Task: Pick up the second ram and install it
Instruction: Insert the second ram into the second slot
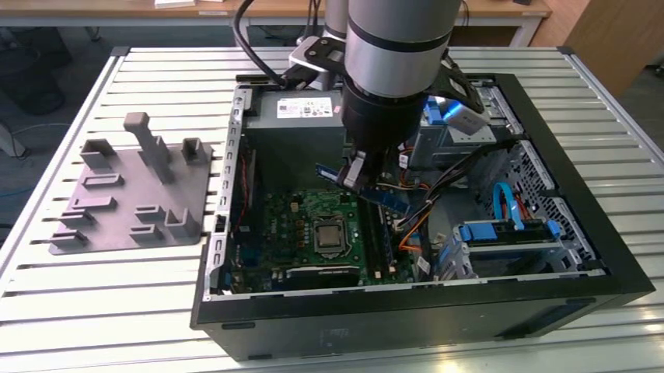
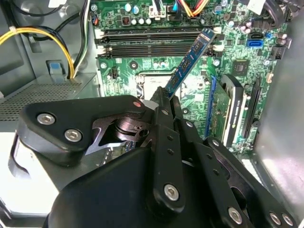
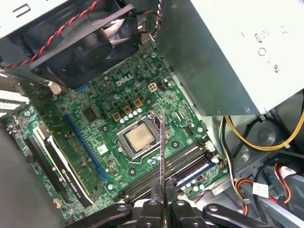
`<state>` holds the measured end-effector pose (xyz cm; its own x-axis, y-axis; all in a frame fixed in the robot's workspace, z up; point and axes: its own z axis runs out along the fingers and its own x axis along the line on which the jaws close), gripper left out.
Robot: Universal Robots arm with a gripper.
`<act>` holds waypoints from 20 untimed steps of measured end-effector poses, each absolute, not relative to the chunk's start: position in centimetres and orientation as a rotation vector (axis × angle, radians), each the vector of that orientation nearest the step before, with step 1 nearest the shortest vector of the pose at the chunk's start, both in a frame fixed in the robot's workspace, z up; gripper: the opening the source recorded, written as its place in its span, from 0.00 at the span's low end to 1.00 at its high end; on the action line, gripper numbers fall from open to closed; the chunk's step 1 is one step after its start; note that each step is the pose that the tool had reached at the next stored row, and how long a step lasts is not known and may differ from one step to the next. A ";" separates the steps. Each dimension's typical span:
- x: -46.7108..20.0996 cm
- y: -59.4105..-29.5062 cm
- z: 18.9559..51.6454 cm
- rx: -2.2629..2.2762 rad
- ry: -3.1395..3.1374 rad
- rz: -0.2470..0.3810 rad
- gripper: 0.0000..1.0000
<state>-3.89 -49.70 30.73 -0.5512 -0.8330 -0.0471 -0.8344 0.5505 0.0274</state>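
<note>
Blue and thin, the second ram [image 2: 191, 59] is pinched in my claw [image 2: 165, 97], whose fingers are closed on the stick near its middle. The rest of it slants out over the motherboard [image 2: 237, 52]. In the second wrist view one free end lies over the end of the long black memory slots [image 2: 152, 45], though I cannot tell whether it touches them. The first wrist view gives me the stick edge-on, crossing beside the silver socket [image 3: 139, 138]. In the exterior view the claw is down inside the open computer case [image 1: 415, 315], holding the stick tilted above the board. The grey tray [image 1: 130, 194] with its upright pegs lies on the slatted tabletop [image 1: 104, 311], beside the case on the exterior view's left.
</note>
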 end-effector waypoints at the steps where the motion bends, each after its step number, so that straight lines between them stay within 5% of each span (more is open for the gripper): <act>1: -3.9 -49.7 30.7 -1.464 2.746 0.072 0.14; 20: -3.9 -49.7 30.7 -1.286 2.831 0.069 0.14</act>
